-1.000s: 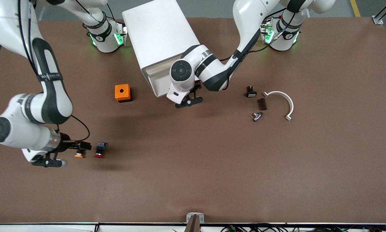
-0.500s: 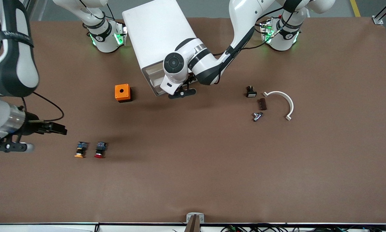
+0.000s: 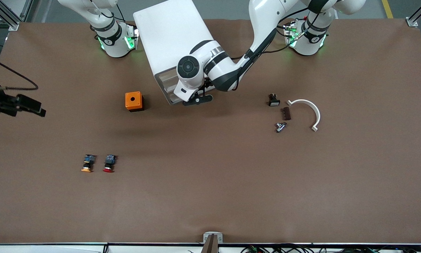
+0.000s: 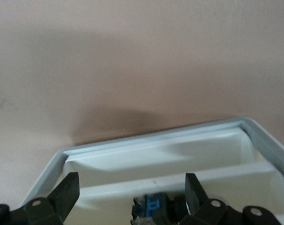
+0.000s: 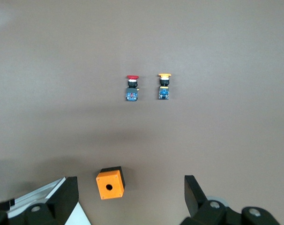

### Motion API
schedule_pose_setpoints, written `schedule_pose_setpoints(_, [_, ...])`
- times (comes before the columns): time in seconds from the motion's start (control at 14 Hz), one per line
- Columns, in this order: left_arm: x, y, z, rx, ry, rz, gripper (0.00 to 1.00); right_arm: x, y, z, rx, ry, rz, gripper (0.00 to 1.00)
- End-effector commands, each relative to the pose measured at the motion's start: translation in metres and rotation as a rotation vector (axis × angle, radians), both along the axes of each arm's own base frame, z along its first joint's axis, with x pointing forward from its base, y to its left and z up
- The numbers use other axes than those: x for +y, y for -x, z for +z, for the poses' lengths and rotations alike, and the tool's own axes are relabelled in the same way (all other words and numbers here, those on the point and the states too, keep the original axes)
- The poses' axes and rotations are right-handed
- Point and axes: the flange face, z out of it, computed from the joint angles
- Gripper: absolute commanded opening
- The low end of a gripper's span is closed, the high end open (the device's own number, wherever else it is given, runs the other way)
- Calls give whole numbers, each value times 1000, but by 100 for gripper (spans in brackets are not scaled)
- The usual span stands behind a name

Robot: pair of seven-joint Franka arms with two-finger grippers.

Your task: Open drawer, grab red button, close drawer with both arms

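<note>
The white cabinet [image 3: 171, 35] stands between the arm bases. Its drawer [image 3: 165, 84] is partly out, and its tray rim shows in the left wrist view [image 4: 156, 140]. My left gripper [image 3: 197, 99] is open at the drawer front; in its wrist view [image 4: 131, 194] a blue-and-black part [image 4: 153, 208] lies in the tray between the jaws, its cap hidden. The red-capped button [image 3: 108, 164] lies on the table nearer the front camera and also shows in the right wrist view [image 5: 131, 88]. My right gripper [image 3: 37, 109] is open and empty [image 5: 131, 197], high over the table's right-arm end.
An orange-yellow capped button [image 3: 87, 164] lies beside the red one. An orange cube [image 3: 133, 101] sits beside the cabinet front. Toward the left arm's end lie a small black switch [image 3: 273, 100], a dark brown piece [image 3: 286, 113], a metal fitting [image 3: 280, 126] and a white curved bracket [image 3: 310, 110].
My right gripper has drawn back from the orange-yellow button and risen toward the table's right-arm end. My left gripper has moved in closer to the cabinet front.
</note>
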Motion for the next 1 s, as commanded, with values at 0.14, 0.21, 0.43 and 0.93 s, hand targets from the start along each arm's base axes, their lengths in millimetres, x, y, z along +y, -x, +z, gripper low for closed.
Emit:
schedule_pose_setpoints(0.14, [96, -113, 48, -99, -3, 156, 99, -3, 27, 5, 10, 13, -17, 100])
schedule_pose_setpoints(0.21, [124, -140, 62, -147, -15, 189, 99, -2, 26, 5, 7, 14, -7, 100])
schedule_pose_setpoints(0.43, [183, -185, 106, -316, -85, 195, 99, -3, 27, 4, 14, 55, -42, 100])
schedule_pose_setpoints(0.93, [332, -252, 197, -450, -76, 256, 99, -5, 36, 6, -3, 61, -46, 100])
